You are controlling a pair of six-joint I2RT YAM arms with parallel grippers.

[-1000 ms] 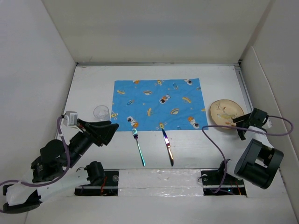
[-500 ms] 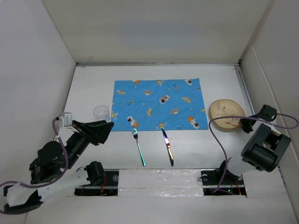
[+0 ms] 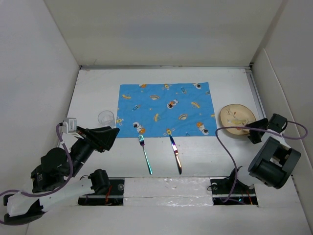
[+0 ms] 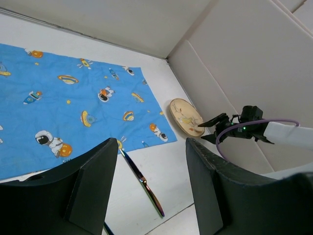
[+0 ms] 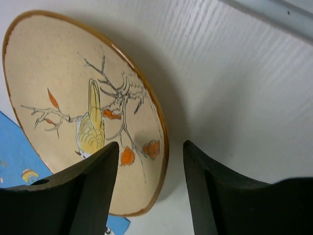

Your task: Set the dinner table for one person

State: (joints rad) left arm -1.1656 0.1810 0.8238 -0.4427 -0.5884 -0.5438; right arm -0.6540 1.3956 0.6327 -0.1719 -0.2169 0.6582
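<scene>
A tan plate point(image 3: 237, 120) painted with a bird lies on the white dinner table point(image 3: 210, 156), right of the blue cartoon-print placemat point(image 3: 166, 108). My right gripper point(image 3: 253, 131) is open at the plate's near right rim. In the right wrist view point(image 5: 151, 147) the rim of the plate point(image 5: 83, 107) lies between the jaws, one finger over the plate and the other over the table. A fork point(image 3: 145, 154) and a knife point(image 3: 175, 154) lie just in front of the placemat. A clear glass point(image 3: 106, 118) stands left of it. My left gripper point(image 3: 110, 134) is open and empty, near the glass.
White walls close in the table on the left, back and right; the right wall is close behind the plate. In the left wrist view the knife point(image 4: 142, 183), the placemat point(image 4: 73, 107) and the plate point(image 4: 187, 116) show beyond the open jaws.
The right arm's wrist swung out to the right and came partly back; its gripper stays at the plate's rim. The left gripper drew back slightly to the left.
</scene>
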